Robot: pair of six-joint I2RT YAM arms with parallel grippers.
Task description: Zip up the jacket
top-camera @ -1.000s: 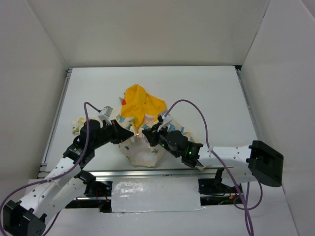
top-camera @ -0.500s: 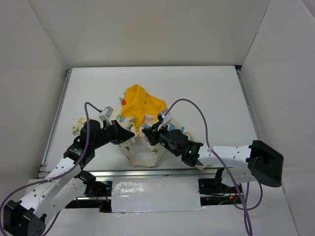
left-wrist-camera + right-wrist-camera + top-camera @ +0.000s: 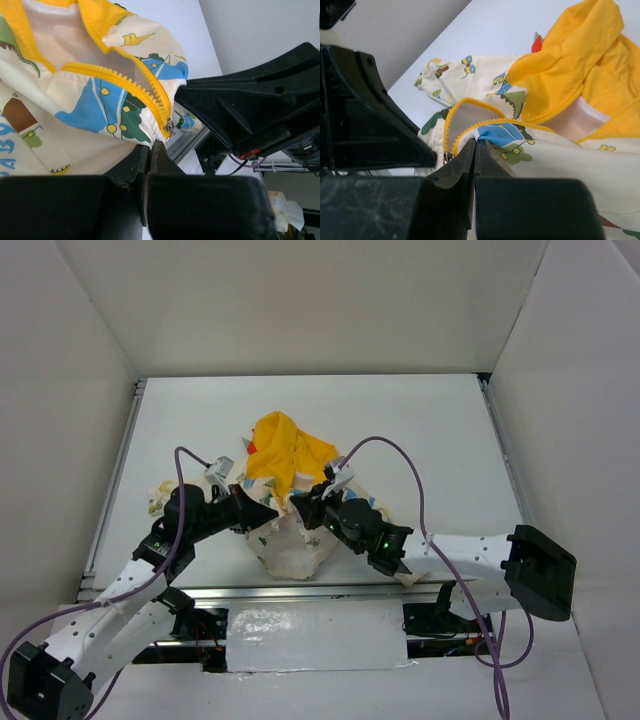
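Update: clamps left gripper (image 3: 264, 512) and right gripper (image 3: 300, 506) shut on jacket (image 3: 285, 452) hem, centre frame; shifts both only slightly since a second ago; leaves zipper (image 3: 120, 80) apart, likely aligning ends.

White table (image 3: 420, 430) (plain white walls (image 3: 300, 300))

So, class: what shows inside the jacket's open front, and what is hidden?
Inside the jacket, pale lining shows between the yellow zipper rows. The table under the fabric is covered.
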